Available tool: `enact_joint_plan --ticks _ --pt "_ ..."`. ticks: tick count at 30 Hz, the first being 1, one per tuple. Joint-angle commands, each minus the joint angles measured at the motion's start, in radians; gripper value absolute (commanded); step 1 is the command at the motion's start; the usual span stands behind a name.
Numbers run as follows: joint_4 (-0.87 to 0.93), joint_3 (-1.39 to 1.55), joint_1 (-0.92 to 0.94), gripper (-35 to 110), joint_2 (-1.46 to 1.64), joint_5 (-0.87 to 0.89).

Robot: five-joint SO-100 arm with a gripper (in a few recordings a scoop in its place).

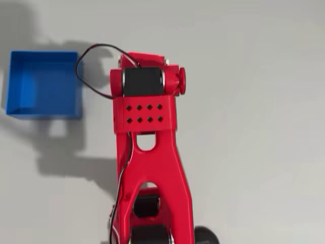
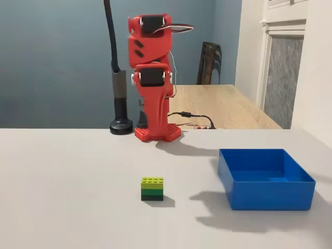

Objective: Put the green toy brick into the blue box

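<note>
Across the pale grey table point(image 2: 62, 181), which is taking up most of both views, things are sitting well apart from one another. Standing at the far edge of it in the fixed view, the red arm point(image 2: 153, 78) is folding up on itself above its base, with a thin wire looping off its top joint; in the overhead view the same arm point(image 1: 150, 147) is reaching up the middle of the picture, its black motor facing the camera and a black cable curling off to the left. How the jaws are standing I cannot tell, since they are lying tucked out of sight in both views, and nothing is showing in their hold. Next in size, the blue box point(image 2: 267, 179) is resting open-topped on the table at the right of the fixed view, its inside showing bare; in the overhead view the box point(image 1: 43, 84) is sitting at the upper left, just beside the arm's cable. Smallest of all, the green toy brick point(image 2: 152, 188) is sitting upright on the table in the fixed view, studs up, left of the box and apart from it, in front of the arm's base and well clear of it.
</note>
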Motion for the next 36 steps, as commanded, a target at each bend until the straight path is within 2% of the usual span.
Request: enact_joint_plan --ticks 1,11,36 --pt "0.026 -0.101 0.002 20 -0.031 0.008" --pt "0.025 -0.152 0.038 26 -0.173 -0.017" --pt "-0.011 -0.298 0.097 26 -0.526 -0.094"
